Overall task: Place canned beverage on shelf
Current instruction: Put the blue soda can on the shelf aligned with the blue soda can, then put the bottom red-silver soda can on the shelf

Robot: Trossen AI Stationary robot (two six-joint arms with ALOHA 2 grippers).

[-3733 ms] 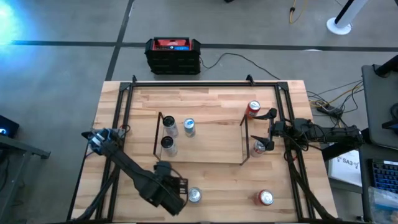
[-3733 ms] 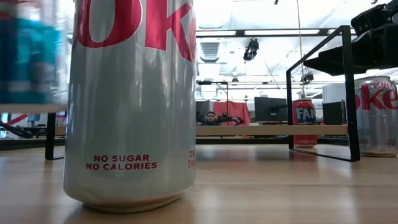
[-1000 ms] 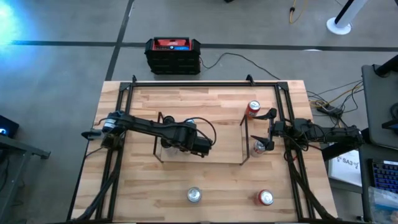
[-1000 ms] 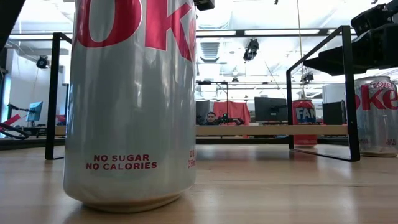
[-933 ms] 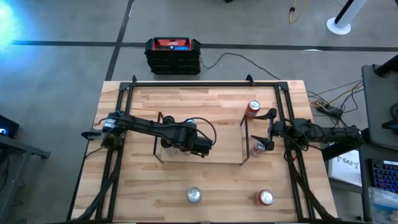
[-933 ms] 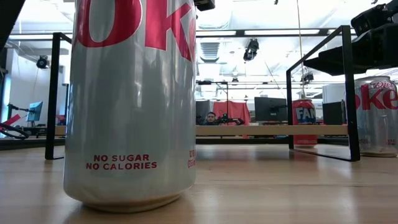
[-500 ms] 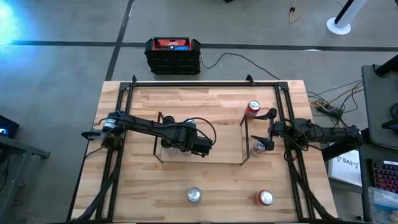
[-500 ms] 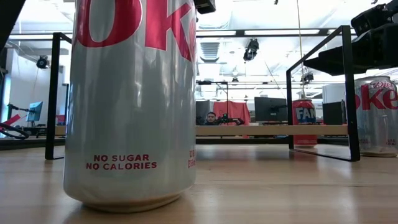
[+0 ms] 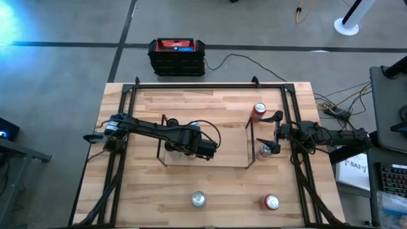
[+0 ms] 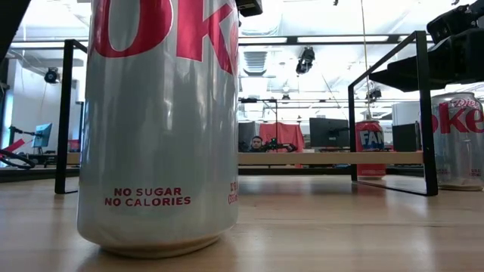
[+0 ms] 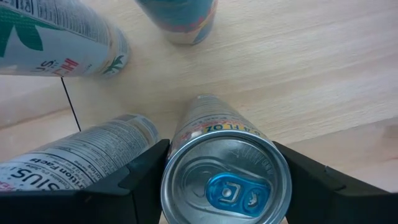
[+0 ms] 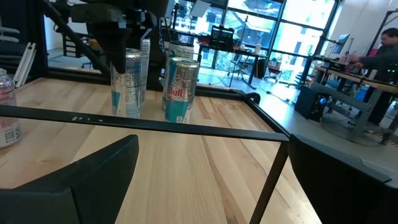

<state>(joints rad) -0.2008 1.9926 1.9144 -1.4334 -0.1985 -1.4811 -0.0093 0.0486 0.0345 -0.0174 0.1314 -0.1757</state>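
The shelf stands mid-table, its wood deck between black end frames. My left gripper hangs over the deck's left part, shut on a slim silver can with a blue tab. The right wrist view shows that can upright under the gripper, beside a Red Bull can. Other cans stand close around it on the deck. My right gripper waits open at the shelf's right end. My left gripper pinches the can between its two fingers, one on each side of the upper wall just below the rim. The fingers come from above, pointing down. The can stays upright; whether its base touches the deck I cannot tell.
On the table stand a red can and a silver can by the shelf's right end, plus a silver can and a red-topped can near the front. A tubular black frame rims the tabletop.
Over the last second nothing has visibly moved. Before that, my left gripper went from the table's near edge up to the shelf's left part, carrying the can.
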